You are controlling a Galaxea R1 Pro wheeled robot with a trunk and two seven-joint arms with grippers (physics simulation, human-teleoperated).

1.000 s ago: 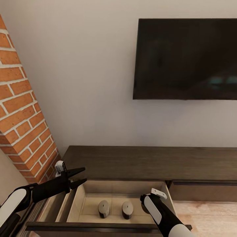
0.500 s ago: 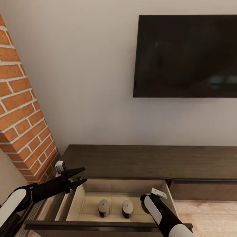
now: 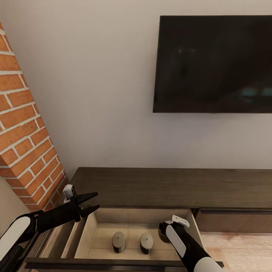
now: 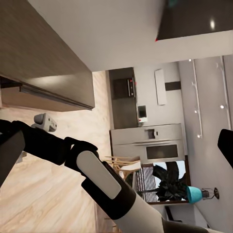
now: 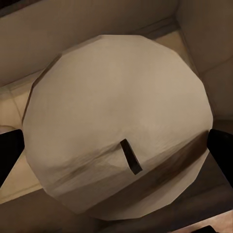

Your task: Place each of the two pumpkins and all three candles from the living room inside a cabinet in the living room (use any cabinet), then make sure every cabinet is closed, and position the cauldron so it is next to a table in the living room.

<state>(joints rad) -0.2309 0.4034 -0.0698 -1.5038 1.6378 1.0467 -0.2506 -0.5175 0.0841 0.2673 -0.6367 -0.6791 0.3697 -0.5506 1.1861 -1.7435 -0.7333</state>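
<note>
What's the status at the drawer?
Left gripper open, empty, above the drawer's left edge. Right gripper down in the drawer, fingers either side of third candle; grip unclear. Two candles already inside. Nothing in the way.

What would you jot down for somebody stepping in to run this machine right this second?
Left end effector: open, empty, hovering by the drawer's left corner.
Right end effector: lowered inside the open cabinet drawer, fingers either side of a candle; I cannot tell if it grips or has let go.
Two candles already stand on the drawer floor.
Left: free the third candle, stow both pumpkins, shut every cabinet, set the cauldron beside the table.
</note>
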